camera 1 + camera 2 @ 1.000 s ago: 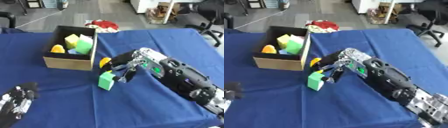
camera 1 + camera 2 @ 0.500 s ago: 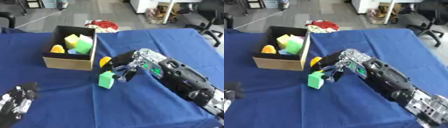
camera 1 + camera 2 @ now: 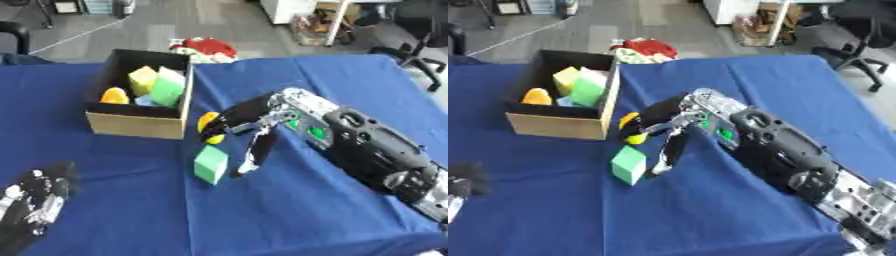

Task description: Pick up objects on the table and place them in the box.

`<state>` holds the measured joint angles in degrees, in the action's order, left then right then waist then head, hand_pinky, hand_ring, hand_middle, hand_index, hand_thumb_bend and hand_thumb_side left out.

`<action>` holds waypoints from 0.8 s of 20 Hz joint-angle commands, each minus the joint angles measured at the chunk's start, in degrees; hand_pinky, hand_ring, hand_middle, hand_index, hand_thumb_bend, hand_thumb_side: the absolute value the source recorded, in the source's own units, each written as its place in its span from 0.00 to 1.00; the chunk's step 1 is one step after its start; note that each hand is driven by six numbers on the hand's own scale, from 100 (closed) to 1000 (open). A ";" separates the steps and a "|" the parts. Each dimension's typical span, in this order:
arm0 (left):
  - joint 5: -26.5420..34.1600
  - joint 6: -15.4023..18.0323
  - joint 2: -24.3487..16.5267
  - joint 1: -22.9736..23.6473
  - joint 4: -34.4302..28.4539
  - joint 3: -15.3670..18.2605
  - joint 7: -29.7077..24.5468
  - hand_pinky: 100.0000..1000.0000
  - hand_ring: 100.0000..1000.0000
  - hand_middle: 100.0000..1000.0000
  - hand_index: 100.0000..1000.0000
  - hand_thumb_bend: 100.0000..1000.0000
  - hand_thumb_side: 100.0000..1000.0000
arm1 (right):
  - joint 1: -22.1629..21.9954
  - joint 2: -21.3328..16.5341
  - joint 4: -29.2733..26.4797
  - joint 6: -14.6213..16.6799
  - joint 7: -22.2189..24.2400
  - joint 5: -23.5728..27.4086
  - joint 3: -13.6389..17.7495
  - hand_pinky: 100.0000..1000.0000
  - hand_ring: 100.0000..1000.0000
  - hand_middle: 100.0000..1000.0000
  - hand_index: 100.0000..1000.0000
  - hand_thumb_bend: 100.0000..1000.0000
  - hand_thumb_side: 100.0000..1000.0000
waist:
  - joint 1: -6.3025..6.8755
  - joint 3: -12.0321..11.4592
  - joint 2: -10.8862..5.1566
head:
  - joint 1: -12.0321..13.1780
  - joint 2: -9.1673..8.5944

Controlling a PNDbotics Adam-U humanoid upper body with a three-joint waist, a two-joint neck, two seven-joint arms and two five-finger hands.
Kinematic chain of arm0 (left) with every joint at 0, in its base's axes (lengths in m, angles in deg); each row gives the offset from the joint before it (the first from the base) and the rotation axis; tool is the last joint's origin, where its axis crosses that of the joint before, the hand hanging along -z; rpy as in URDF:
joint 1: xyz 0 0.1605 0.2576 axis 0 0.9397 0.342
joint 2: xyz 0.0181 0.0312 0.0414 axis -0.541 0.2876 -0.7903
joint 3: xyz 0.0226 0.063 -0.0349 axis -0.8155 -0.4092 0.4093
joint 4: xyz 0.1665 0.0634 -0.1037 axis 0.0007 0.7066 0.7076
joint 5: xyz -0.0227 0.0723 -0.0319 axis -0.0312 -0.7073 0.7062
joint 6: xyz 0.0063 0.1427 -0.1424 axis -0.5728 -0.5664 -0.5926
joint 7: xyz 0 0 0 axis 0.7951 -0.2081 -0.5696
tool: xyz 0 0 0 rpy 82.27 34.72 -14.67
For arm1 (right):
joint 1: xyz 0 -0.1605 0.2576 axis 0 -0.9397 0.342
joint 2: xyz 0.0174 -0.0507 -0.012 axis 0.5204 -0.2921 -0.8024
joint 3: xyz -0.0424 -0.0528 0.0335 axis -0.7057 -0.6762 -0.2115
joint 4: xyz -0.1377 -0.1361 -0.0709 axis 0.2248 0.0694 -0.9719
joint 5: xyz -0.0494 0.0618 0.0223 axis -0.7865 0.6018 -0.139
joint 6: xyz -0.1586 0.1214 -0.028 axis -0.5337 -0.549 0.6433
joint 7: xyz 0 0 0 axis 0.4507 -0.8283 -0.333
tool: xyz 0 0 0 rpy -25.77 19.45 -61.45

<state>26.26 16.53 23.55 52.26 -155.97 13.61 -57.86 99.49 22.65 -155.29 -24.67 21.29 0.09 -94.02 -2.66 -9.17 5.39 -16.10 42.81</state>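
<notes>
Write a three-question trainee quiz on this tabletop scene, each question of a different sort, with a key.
1. True or false: the green block lies inside the cardboard box.
2. Which hand reaches toward the yellow object beside the box? A) right hand B) left hand C) neither
3. Fill in: the table is covered by a ___ cloth.

Key: 1 false, it lies on the cloth outside the box; 2 A, its fingers spread over it; 3 blue.
</notes>
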 commanded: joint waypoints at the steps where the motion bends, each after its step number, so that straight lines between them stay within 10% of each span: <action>1: 0.02 -0.03 -0.61 -0.37 -0.78 0.11 0.06 0.70 0.58 0.61 0.79 0.00 0.51 | 1.09 -1.45 -1.50 13.05 13.43 0.83 0.10 0.98 0.97 0.97 1.00 0.42 0.54 | -0.70 0.02 -1.32 | 0.07 -0.11; 16: 0.08 -0.15 -0.34 -0.49 -0.82 0.12 0.15 0.70 0.58 0.61 0.79 0.00 0.53 | 0.84 2.82 2.70 14.04 13.44 -2.83 0.68 0.96 0.95 0.92 1.00 0.33 0.46 | -0.30 -0.36 -0.93 | -0.17 -0.29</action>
<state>26.26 16.45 23.56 52.26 -155.97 13.61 -57.78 99.45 26.02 -152.57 -24.52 21.14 -2.23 -94.19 -2.66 -9.51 5.39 -16.23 42.80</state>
